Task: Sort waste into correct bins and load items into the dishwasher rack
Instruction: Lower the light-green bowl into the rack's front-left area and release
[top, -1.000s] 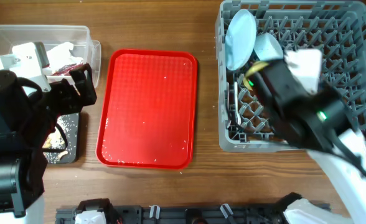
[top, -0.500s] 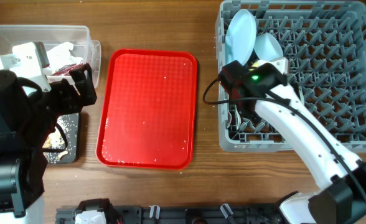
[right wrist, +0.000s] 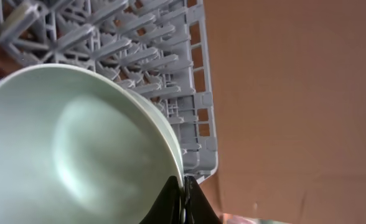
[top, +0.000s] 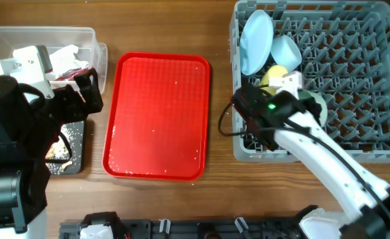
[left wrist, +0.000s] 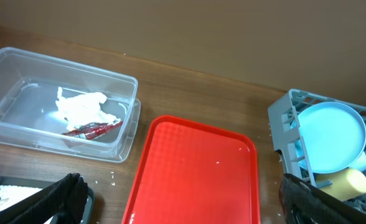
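R arm [top: 314, 143] is now dipping lower at rack [top: 354, 40] front-left vs 1 s ago. R fingers [right wrist: 195, 205] are clamping mint bowl [right wrist: 77, 143] rim over pegs. L fingers [left wrist: 58, 199] are idling apart. Prob. last dish going in.

Left arm [top: 12, 126] sits at left edge of overhead frame. Left gripper [left wrist: 183, 190] spread wide, nothing between the jaws. Right arm [top: 327, 156] runs from lower right up to centre-right. Right gripper [right wrist: 184, 199] pinched tight on mint green bowl [right wrist: 65, 143] rim.
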### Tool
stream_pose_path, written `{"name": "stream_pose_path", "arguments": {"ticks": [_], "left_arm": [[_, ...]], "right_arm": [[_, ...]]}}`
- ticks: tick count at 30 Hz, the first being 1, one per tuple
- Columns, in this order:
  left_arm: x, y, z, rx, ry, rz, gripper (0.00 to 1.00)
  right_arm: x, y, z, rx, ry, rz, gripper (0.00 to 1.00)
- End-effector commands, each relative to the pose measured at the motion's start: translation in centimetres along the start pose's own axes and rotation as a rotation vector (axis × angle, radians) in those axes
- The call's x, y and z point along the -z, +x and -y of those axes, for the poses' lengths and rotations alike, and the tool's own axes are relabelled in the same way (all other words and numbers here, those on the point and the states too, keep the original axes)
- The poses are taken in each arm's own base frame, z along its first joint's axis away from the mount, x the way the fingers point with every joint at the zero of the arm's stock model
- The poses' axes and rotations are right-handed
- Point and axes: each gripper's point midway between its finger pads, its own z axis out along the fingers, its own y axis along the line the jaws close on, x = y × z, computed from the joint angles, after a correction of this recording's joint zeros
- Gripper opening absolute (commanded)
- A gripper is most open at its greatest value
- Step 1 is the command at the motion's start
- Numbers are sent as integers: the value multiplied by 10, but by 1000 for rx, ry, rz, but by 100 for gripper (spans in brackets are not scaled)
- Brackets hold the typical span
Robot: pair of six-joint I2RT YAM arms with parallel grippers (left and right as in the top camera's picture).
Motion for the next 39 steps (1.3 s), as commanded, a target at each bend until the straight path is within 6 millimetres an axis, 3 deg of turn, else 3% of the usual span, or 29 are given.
{"name": "stream_pose_path", "arguments": {"ticks": [1, 6, 11, 19, 27, 33, 34, 35, 37, 39], "left_arm": [[6, -3, 2, -23, 12, 20, 100], [6, -2, 7, -24, 44, 14, 100], [6, -2, 7, -24, 44, 14, 100], [6, -2, 8, -24, 45, 14, 100], [6, -2, 9, -25, 48, 13, 100], [6, -2, 9, -26, 49, 14, 100], [6, -2, 9, -26, 48, 14, 100], [6, -2, 9, -26, 49, 14, 100], [6, -2, 9, -26, 49, 14, 100], [6, -2, 9, -26, 48, 14, 100]], "right_arm": [[-8, -6, -9, 83, 69, -2, 4], [-30, -6, -26, 174, 132, -64, 4], [-33, -7, -46, 217, 95, -81, 4], [-16, -11, -63, 284, 59, -30, 4], [-6, -9, -95, 378, -35, -17, 4], [10, -23, -117, 450, -88, 70, 5], [11, -24, -119, 450, -91, 78, 15], [12, -26, -120, 451, -94, 84, 35], [12, -25, -120, 455, -92, 84, 61], [12, -25, -119, 461, -90, 81, 67]]}}
